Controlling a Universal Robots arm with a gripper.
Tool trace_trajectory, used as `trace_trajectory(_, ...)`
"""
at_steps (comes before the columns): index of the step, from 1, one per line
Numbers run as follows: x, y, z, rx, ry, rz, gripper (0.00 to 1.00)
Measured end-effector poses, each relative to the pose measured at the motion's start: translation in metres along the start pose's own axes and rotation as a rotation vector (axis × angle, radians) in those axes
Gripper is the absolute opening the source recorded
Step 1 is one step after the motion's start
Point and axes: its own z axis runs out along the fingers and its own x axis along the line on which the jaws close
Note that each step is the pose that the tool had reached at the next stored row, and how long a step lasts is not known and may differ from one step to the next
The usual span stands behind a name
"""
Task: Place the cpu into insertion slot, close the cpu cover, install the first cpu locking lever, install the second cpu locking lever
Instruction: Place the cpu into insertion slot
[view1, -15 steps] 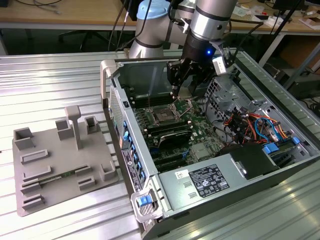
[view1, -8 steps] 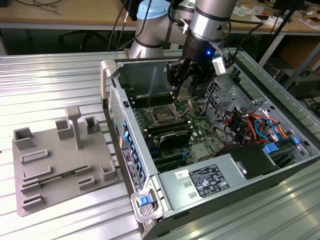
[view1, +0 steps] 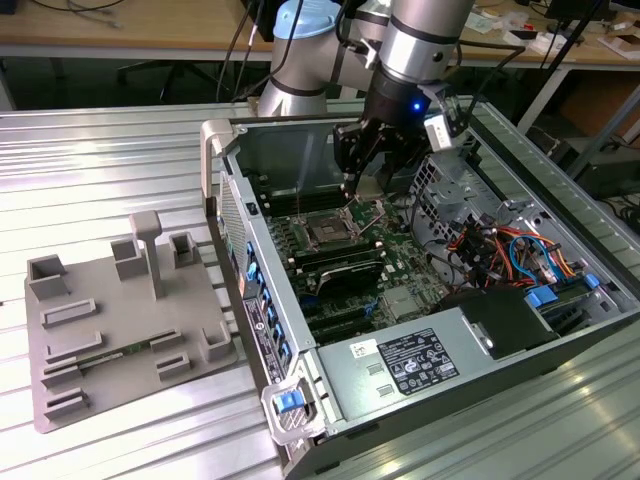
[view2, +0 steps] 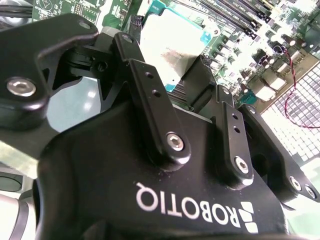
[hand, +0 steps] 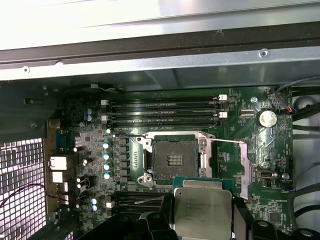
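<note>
In the exterior view the gripper (view1: 362, 168) hangs inside the open computer case (view1: 262, 300), and the insertion slot (view1: 328, 232) lies just below it, toward the exterior view's left. In the second wrist view its 2 fingers (view2: 200, 80) clamp the cpu (view2: 170, 45) by opposite edges. In the first wrist view the cpu (hand: 202, 207) sits flat and near the bare insertion slot (hand: 174, 157) without covering it. The cpu cover (hand: 245, 167) stands open beside the slot, the RAM slots (hand: 165, 107) lie beyond, and nothing lies between.

The cpu (hand: 202, 211) (silver top showing) is held between the dark fingers of the tool (hand: 201, 227), near the uncovered insertion slot (hand: 175, 157); the cpu cover (hand: 245, 170) is swung open beside it.
</note>
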Motion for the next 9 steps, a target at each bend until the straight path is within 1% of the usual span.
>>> trace_trajectory(9, 0.0000, 0.0001, 0.0019, 0.0027, -0.0002, 0.000, 0.55)
